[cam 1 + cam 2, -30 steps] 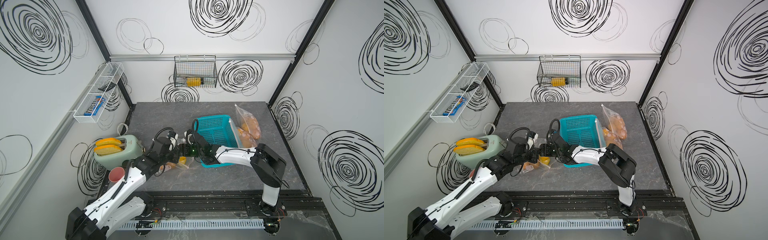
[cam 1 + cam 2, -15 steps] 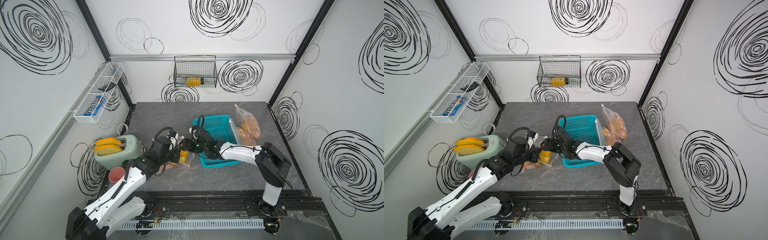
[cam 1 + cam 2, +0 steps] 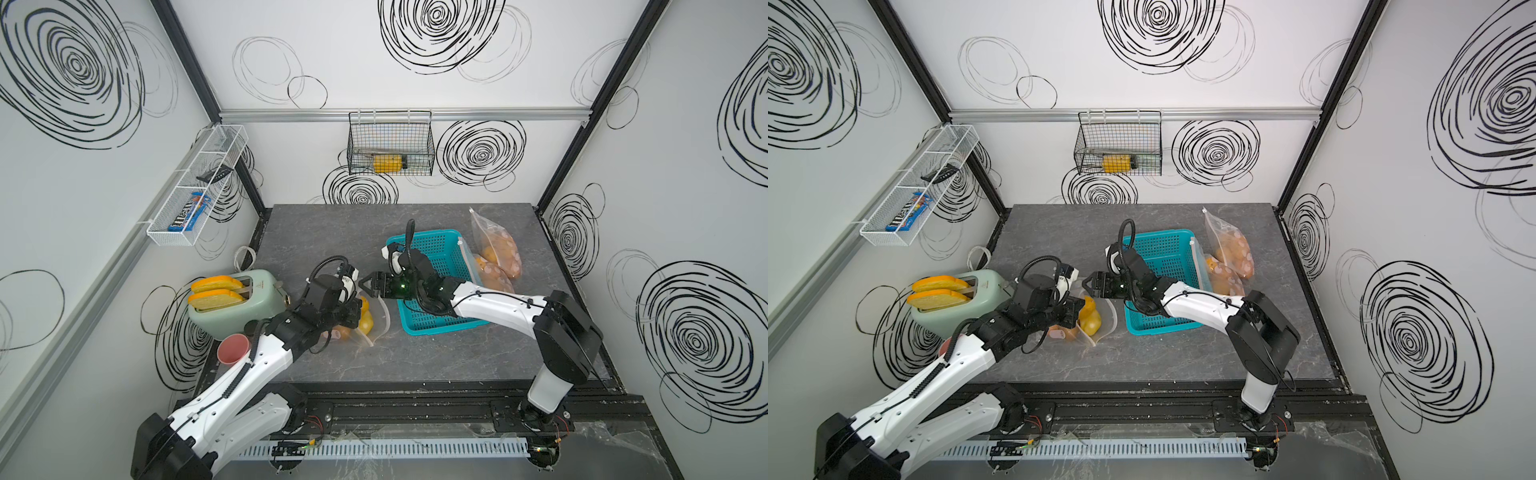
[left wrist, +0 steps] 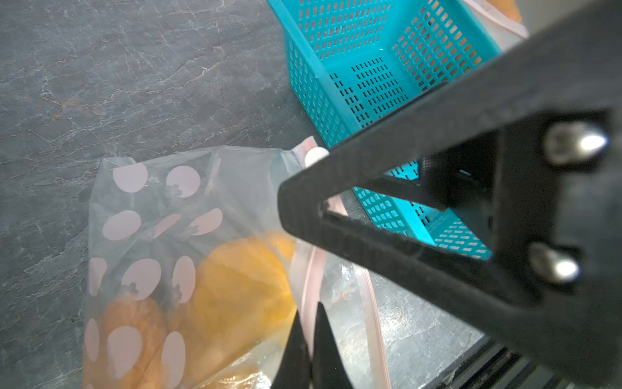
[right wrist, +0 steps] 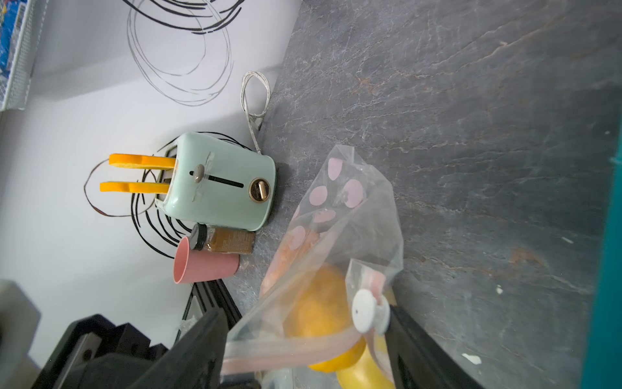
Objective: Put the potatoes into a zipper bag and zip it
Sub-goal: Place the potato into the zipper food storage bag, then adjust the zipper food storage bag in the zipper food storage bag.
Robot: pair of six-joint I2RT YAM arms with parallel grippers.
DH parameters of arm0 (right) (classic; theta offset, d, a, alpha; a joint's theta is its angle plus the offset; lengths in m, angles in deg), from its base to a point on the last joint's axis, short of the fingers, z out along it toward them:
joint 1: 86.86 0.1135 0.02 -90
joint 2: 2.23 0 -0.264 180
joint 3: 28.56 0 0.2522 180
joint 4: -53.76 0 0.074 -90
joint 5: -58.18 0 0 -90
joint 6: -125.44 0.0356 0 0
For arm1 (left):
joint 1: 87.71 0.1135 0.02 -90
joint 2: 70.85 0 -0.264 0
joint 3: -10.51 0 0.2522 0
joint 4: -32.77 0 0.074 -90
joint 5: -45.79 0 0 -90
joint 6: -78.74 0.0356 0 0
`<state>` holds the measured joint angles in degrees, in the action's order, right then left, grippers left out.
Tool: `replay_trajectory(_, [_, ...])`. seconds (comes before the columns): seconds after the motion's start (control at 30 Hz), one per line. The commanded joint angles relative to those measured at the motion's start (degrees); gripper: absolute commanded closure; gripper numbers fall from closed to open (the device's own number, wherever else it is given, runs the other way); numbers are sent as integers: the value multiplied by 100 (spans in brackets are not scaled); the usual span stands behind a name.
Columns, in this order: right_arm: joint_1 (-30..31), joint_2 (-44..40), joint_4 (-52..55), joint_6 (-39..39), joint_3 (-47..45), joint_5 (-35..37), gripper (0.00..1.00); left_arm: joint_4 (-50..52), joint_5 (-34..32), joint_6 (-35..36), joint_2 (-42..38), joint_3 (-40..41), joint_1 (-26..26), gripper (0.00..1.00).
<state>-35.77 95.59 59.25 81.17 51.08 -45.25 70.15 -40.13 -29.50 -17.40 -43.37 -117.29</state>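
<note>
A clear zipper bag (image 3: 376, 332) with pink dots lies open on the grey table left of the teal basket. Its shape is plain in the left wrist view (image 4: 151, 202). Inside it lie orange and yellow potatoes (image 3: 365, 319) (image 3: 1090, 318) (image 4: 235, 286) (image 5: 316, 310). My left gripper (image 4: 311, 323) (image 3: 356, 309) is shut on the bag's pink zipper rim. My right gripper (image 5: 304, 316) (image 3: 365, 286) (image 3: 1087, 286) hovers open over the bag mouth, holding nothing. The white slider (image 5: 365, 311) (image 4: 314, 156) rests against one of its fingers.
The teal basket (image 3: 436, 328) stands right of the bag, with two more filled bags (image 3: 498, 257) beyond it. A mint toaster (image 3: 237, 303) with toast, a pink cup (image 5: 202, 266) and a brown jar (image 5: 225, 240) sit at the table's left edge.
My right wrist has moved a little to the right, away from the left gripper. The left gripper and the bag have stayed in place.
</note>
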Motion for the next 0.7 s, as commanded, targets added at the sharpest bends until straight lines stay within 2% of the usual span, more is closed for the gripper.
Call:
replay_trajectory(0.0, [37,-551,257,-743,-214,131,23,-85,40,-31,-31,22,-31,100])
replay_trajectory(0.3, [260,-1621,238,-1677,-1241,139,26,23,-79,-25,-26,-85,31,100])
replay_trajectory(0.4, [263,-1940,301,-2273,-1432,259,27,119,-153,-68,-162,-171,-69,100])
replay_trajectory(0.53, [240,-2591,333,-3442,-1632,644,29,287,-187,72,-400,-432,-83,100])
replay_trajectory(0.63, [228,-3246,-254,-4088,-2028,839,32,514,-71,278,-560,-743,-74,100])
replay_trajectory(0.67, [200,-3447,-477,-4296,-2198,735,36,593,-1,414,-613,-846,-74,100])
